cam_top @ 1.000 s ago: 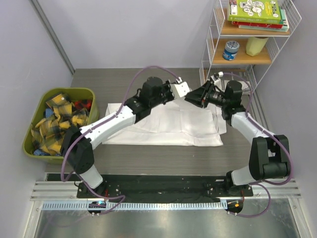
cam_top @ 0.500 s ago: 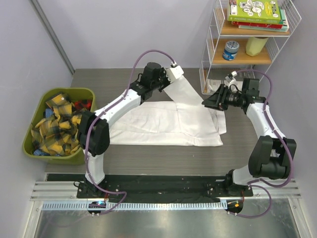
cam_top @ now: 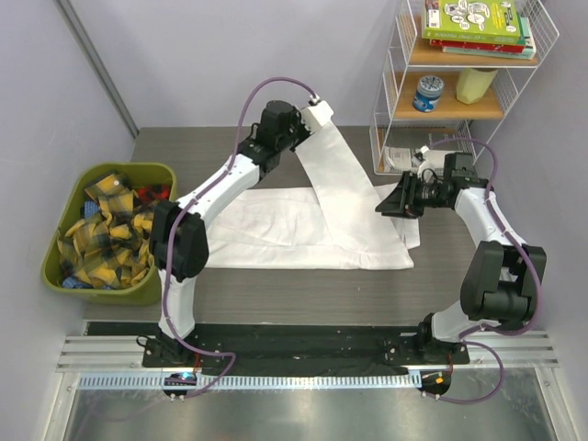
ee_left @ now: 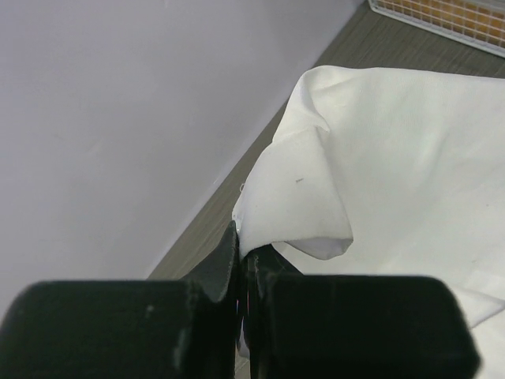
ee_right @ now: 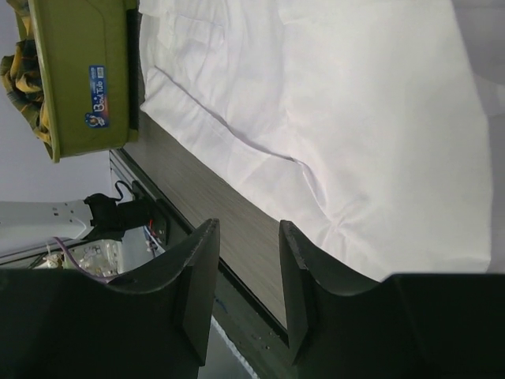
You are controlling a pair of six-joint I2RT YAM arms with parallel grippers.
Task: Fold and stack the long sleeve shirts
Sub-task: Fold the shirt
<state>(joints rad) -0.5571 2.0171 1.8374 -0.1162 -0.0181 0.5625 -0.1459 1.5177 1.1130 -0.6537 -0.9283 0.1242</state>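
A white long sleeve shirt [cam_top: 276, 230] lies spread across the middle of the dark table. One sleeve [cam_top: 344, 184] rises from it as a taut band toward the back. My left gripper [cam_top: 319, 117] is shut on the end of that sleeve, high above the table's far side. In the left wrist view the cloth [ee_left: 379, 158] bunches right at my left gripper [ee_left: 243, 253]. My right gripper [cam_top: 388, 206] hovers over the shirt's right edge, open and empty. The right wrist view shows the shirt [ee_right: 331, 103] beyond my right gripper [ee_right: 246, 237].
A green bin [cam_top: 152, 175] full of yellow-and-black plaid cloths stands at the table's left, also seen as the bin [ee_right: 79, 71] in the right wrist view. A white wire shelf [cam_top: 390, 92] with books and a can stands at the back right, close behind my right arm.
My left gripper has carried the sleeve end back, drawing it taut. My right gripper has drawn away to the right, apart from the sleeve.
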